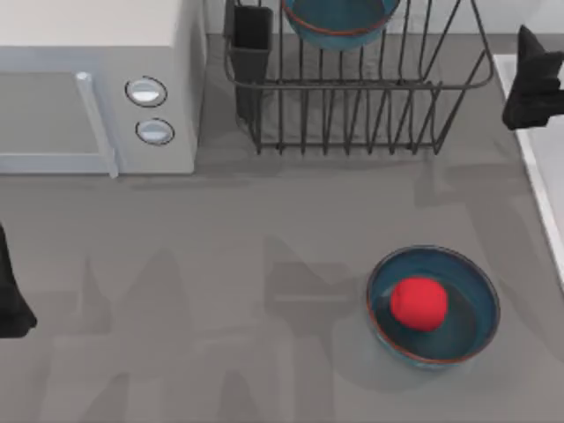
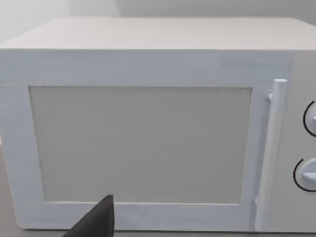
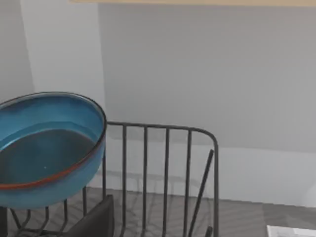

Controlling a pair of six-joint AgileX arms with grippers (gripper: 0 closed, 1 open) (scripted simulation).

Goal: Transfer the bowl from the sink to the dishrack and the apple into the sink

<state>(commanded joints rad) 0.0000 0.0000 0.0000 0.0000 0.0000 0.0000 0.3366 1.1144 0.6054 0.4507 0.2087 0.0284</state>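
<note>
One teal-blue bowl (image 1: 344,22) with a rust-red rim stands in the dark wire dishrack (image 1: 352,85) at the back; the right wrist view shows that bowl (image 3: 44,148) resting tilted inside the dishrack (image 3: 166,129). A second, alike bowl (image 1: 469,310) sits on the grey table at the front right, with the red apple (image 1: 418,302) inside it. The sink (image 1: 536,159) shows as a pale rim at the right edge. My right gripper (image 1: 531,79) hangs over that rim, just right of the rack. My left gripper (image 1: 11,300) is parked at the left edge.
A white microwave (image 1: 88,88) with two knobs fills the back left, and its door (image 2: 148,143) faces the left wrist camera. A black cutlery cup (image 1: 251,35) stands at the rack's left corner. Bare grey table lies between the microwave and the front bowl.
</note>
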